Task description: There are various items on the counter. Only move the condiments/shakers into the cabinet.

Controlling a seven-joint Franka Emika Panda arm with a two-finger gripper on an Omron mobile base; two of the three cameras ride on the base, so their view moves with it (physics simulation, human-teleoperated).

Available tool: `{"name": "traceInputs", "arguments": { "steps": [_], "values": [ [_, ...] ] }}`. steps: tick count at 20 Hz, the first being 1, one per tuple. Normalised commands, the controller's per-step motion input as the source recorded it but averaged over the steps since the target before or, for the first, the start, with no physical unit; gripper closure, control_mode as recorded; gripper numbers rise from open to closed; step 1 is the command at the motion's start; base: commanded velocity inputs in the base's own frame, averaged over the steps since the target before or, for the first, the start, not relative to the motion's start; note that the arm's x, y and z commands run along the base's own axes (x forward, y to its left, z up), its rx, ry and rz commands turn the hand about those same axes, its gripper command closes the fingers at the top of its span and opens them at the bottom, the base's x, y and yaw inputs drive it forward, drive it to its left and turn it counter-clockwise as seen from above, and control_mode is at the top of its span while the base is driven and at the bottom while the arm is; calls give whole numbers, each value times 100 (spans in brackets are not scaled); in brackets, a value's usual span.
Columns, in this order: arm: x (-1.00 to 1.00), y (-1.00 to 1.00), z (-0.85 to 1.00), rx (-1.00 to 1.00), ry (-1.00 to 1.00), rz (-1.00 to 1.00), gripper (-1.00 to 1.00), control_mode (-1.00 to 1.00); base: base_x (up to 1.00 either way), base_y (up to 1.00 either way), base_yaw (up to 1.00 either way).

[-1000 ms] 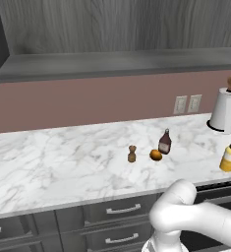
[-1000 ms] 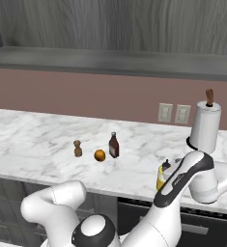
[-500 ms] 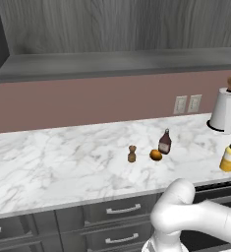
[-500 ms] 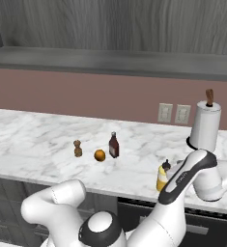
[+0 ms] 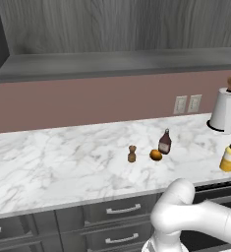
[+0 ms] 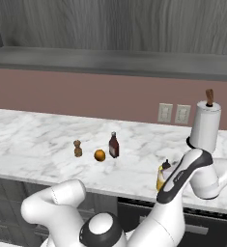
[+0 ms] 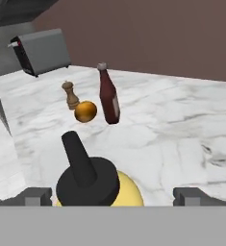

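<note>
Surface: white marble surface (image 5: 63,167) with grey veins, under a dark grey cabinet (image 5: 117,24) whose flat shelf ledge (image 5: 122,64) runs along the pink wall.
Yellow squeeze bottle: the yellow squeeze bottle (image 7: 97,185) stands upright near the front edge at the right end of the surface, well apart from the other items; in the hand view its dark pointed cap rises between the two finger tips.
Jaws: the gripper (image 7: 112,196) hangs over the bottle with the jaws spread wide and released, holding nothing.
Sauce bottle: the dark red-brown sauce bottle (image 5: 164,142) stands upright mid-surface, just beside the orange fruit (image 5: 156,155).
Shaker: the small brown shaker (image 5: 131,153) stands near the fruit, on its other side.
Paper towel roll: the paper towel roll (image 5: 223,110) stands upright by the wall, behind the yellow bottle.
Risk, tipping: the cap sits off-centre between the finger tips, so one finger may well reach the bottle first and push it over or toward the edge.
Risk, slip: closing on the tapered cap rather than the body would likely let the bottle squirt out.
Risk, wrong item: the fruit lies close to the sauce bottle; a later grasp there could nudge it, and it should stay put.
</note>
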Motion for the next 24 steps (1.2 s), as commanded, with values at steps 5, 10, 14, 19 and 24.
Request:
{"name": "traceInputs", "arguments": {
  "steps": [5,10,14,19,24],
  "values": [
    [0,18,-16,0,9,0,100,-100,0,0,0],
    [0,0,0,0,0,0,100,-100,0,0,0],
    [0,0,-1,0,0,0,100,-100,0,0,0],
    [-14,17,6,-6,-1,-1,100,-100,0,0,0],
    [-45,69,66,-22,-7,-1,100,-100,0,0,0]
  ]
}}
